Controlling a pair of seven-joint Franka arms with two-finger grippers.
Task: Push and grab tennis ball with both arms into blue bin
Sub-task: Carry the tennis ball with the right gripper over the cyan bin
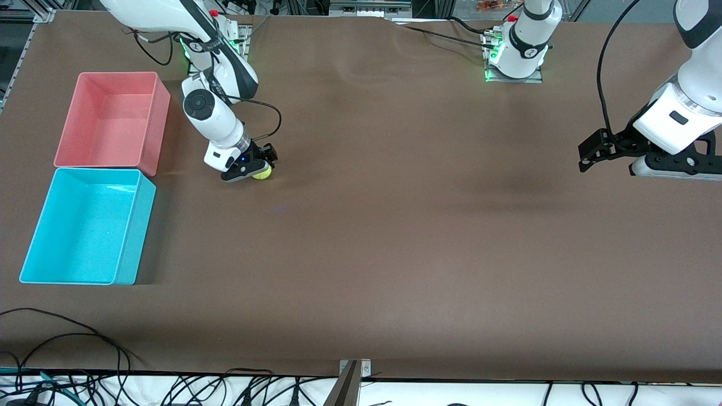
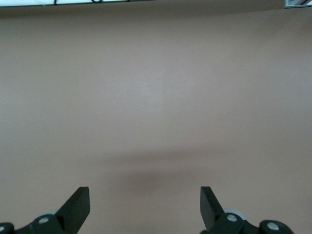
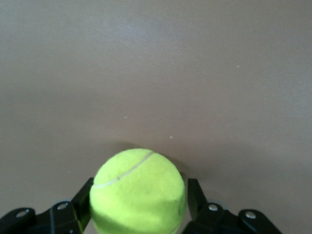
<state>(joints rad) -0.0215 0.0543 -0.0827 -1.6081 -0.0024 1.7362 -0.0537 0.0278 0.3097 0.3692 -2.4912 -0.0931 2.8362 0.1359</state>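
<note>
The tennis ball (image 1: 263, 173) rests on the brown table, nearer the robots' bases than the blue bin (image 1: 137, 231) and toward the table's middle from it. My right gripper (image 1: 259, 168) is down at the table with a finger on each side of the ball. In the right wrist view the ball (image 3: 139, 190) fills the gap of the right gripper (image 3: 140, 196), whose fingers (image 3: 194, 195) are closing on it. My left gripper (image 1: 586, 153) hangs open and empty above the table at the left arm's end; the left wrist view shows the left gripper (image 2: 145, 200) over bare table.
A pink bin (image 1: 159, 127) stands against the blue bin, farther from the front camera, close beside the right arm. Cables (image 1: 84, 361) lie along the table's front edge. A metal bracket (image 1: 352, 378) sits at that edge's middle.
</note>
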